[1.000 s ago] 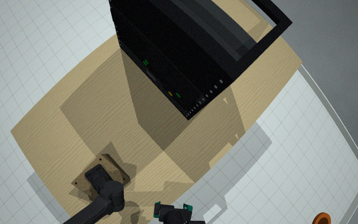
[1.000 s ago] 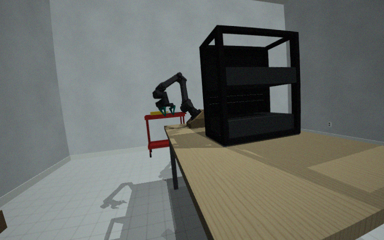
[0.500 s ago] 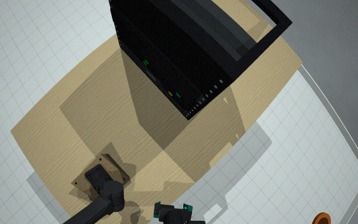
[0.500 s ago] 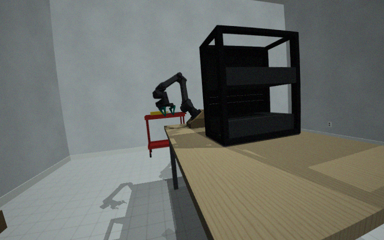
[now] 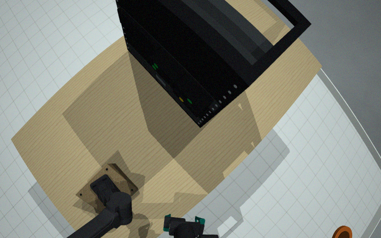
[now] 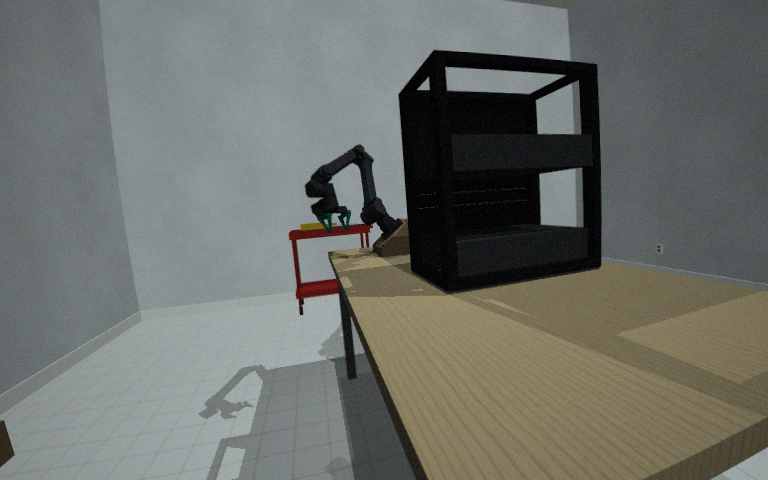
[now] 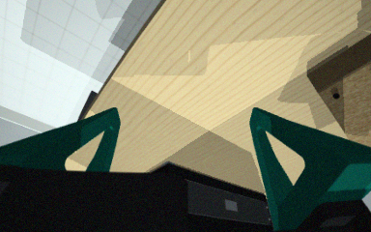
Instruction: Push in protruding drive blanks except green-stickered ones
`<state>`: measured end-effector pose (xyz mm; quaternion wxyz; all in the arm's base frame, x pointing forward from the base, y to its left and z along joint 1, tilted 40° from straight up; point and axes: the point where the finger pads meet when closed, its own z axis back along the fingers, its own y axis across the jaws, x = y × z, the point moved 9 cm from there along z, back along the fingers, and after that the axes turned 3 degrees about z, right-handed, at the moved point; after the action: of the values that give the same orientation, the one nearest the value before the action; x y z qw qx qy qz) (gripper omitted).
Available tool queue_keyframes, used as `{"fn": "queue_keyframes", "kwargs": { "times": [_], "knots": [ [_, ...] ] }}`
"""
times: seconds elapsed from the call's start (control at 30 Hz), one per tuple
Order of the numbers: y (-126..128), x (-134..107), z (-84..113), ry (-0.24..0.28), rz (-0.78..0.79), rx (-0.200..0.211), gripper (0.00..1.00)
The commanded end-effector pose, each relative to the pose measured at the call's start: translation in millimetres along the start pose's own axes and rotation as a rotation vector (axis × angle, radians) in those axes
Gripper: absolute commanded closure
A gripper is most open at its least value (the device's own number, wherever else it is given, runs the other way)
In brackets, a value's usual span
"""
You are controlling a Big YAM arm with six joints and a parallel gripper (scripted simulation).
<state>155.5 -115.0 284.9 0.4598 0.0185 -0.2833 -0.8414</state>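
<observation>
My gripper [image 5: 183,220] hangs spread and empty; the unfastened rack [image 5: 286,44] probably slides easily, so I'd press blanks squarely, gently.

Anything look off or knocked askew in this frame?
Nothing stands out. The rack stands upright and flat on the table, and nothing is spilled. The gripper hangs open and empty near the table's edge, well away from the rack.

Black open-frame rack [image 5: 284,47] upright on the table, green stickers [image 5: 155,66] on its front.
</observation>
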Motion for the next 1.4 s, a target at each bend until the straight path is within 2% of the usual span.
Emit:
{"fn": "queue_keyframes", "kwargs": {
  "times": [0.0, 0.23, 0.3, 0.37, 0.4, 0.47, 0.67, 0.87, 0.93, 0.97, 1.0, 1.03, 1.37],
  "knots": [
    [11.4, 1.9, 10.2, 0.002, 0.006, 0.038, 0.0],
    [19.5, -0.4, 11.6, 0.012, 0.034, 0.058, 0.0],
    [25.0, -1.2, 15.5, 0.017, 0.048, 0.076, 0.0],
    [25.0, -1.2, 15.5, 0.017, 0.048, 0.076, 0.0],
    [16.2, -1.5, 3.9, 0.012, 0.051, 0.046, 0.0],
    [29.8, -2.9, 16.3, 0.024, 0.073, 0.093, 0.0],
    [42.0, -8.7, 16.8, 0.04, 0.149, 0.136, 0.0],
    [65.3, -16.0, 25.3, 0.058, 0.252, 0.22, 0.0],
    [65.3, -16.0, 25.3, 0.058, 0.252, 0.22, 0.0],
    [52.9, -17.3, 6.1, 0.054, 0.268, 0.178, 0.0],
    [68.4, -20.8, 21.5, 0.065, 0.297, 0.234, 0.0],
    [77.4, -21.3, 28.6, 0.066, 0.316, 0.265, 0.0],
    [124.4, -46.0, 44.5, 0.08, 0.567, 0.458, 0.0]
  ]
}}
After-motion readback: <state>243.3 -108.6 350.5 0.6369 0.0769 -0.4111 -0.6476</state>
